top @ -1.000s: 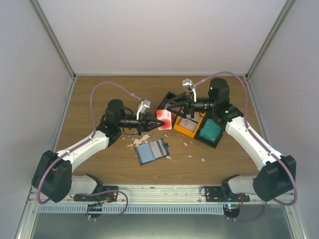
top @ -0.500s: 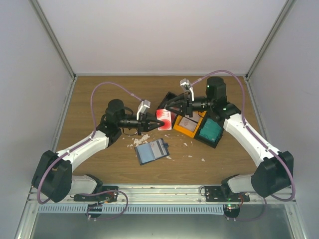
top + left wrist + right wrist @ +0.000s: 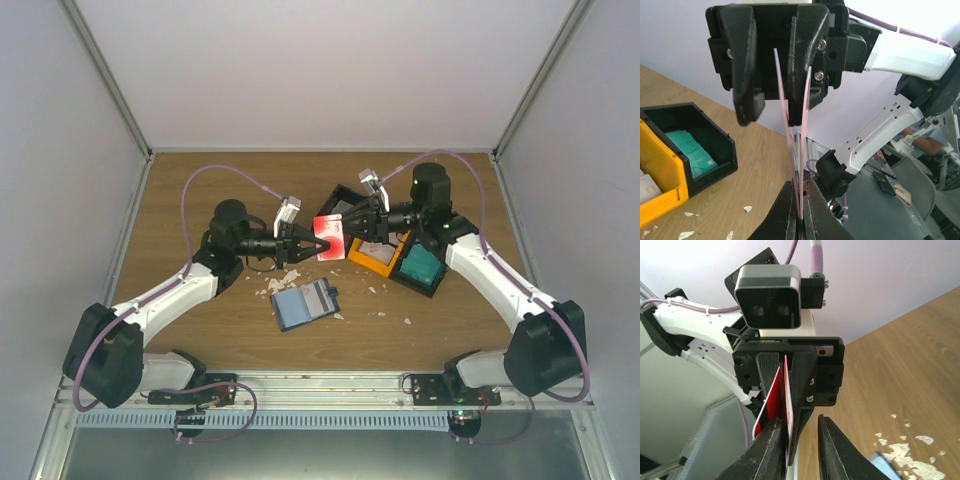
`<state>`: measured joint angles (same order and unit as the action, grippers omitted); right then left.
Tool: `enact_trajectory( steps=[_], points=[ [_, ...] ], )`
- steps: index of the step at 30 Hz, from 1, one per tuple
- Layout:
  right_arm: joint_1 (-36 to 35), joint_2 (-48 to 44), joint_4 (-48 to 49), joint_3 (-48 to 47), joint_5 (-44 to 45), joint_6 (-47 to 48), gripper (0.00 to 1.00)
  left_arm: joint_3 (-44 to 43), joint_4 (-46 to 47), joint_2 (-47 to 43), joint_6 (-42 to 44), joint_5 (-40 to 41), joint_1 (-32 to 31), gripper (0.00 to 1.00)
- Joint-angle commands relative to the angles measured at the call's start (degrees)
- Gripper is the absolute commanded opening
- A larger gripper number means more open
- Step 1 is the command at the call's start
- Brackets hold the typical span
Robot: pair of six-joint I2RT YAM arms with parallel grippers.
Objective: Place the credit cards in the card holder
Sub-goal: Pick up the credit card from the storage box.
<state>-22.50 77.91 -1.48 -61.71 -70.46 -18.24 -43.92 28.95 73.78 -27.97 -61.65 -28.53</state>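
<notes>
The likeliest failure is the right tool (image 3: 799, 424) closing on both credit cards (image 3: 771, 400) instead of one. They fan apart only slightly, and the red one seems to sit outside one finger while the pale one runs between the two. An off-centre squeeze could also bend a card or tug the pair out of the left tool (image 3: 799, 200).

The left tool is clenched on one edge of the cards, holding them on edge in the air. The right tool stands part open around them, not yet gripping. The card holder (image 3: 305, 304) lies open on the bench (image 3: 180, 200), below both tools and on their near side.
</notes>
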Motion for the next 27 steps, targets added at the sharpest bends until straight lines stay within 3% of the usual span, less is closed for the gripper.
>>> enact_trajectory(
  steps=[1, 4, 8, 14, 22, 27],
  points=[
    [-0.5, -0.9, 6.5, 3.4, -3.0, -6.4, 0.20, -3.0, 6.9, -0.4, -5.5, 3.0, -0.1, 0.00],
    [-0.5, -1.3, 12.2, 4.8, -3.4, -12.1, 0.17, -4.9, 5.2, 0.9, -7.4, 3.5, 0.1, 0.00],
    [-0.5, 0.3, 19.3, 4.2, -1.8, -25.7, 0.01, -6.7, 2.5, 2.1, -10.2, 5.5, 1.3, 0.00],
    [-0.3, 4.3, 19.7, -0.4, 2.9, -34.5, 0.00, -10.8, -0.1, 6.8, -18.2, 3.3, 5.3, 0.04],
    [3.8, 9.6, 24.8, -2.4, 5.4, -49.0, 0.01, -9.8, 0.4, 10.9, -24.5, -0.7, 8.1, 0.06],
    [6.3, 10.7, 24.1, -3.0, 7.2, -50.9, 0.00, -7.9, 1.5, 12.0, -25.9, -1.5, 8.7, 0.06]
  ],
)
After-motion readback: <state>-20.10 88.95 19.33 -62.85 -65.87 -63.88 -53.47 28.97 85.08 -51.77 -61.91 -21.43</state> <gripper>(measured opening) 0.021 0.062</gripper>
